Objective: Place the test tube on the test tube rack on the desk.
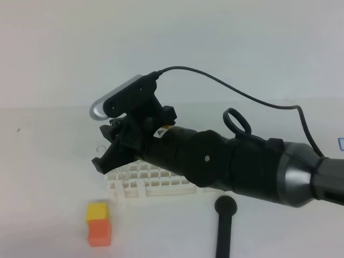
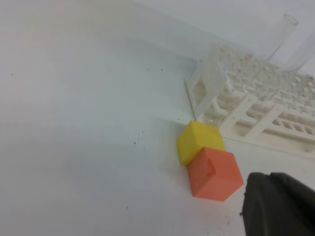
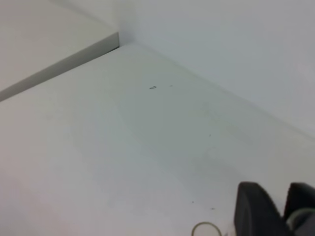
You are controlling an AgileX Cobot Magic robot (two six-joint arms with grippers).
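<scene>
The white lattice test tube rack [image 1: 141,185] stands on the white desk [image 1: 48,177], partly under my right arm; it also shows in the left wrist view [image 2: 261,108]. The clear test tube [image 2: 282,39] rises tilted from the rack's far side, its open mouth faintly visible [image 1: 100,147] and as a ring in the right wrist view [image 3: 206,228]. My right gripper [image 1: 103,146] reaches across to the rack's far left corner, jaws nearly closed on a second tube. Of my left gripper only a black finger [image 2: 280,206] shows, near the block.
A yellow-and-orange block [image 1: 98,223] sits in front of the rack's left end and also shows in the left wrist view [image 2: 209,160]. A black rod with a round knob [image 1: 225,212] lies at the front right. A cable [image 1: 236,88] arcs over the right arm.
</scene>
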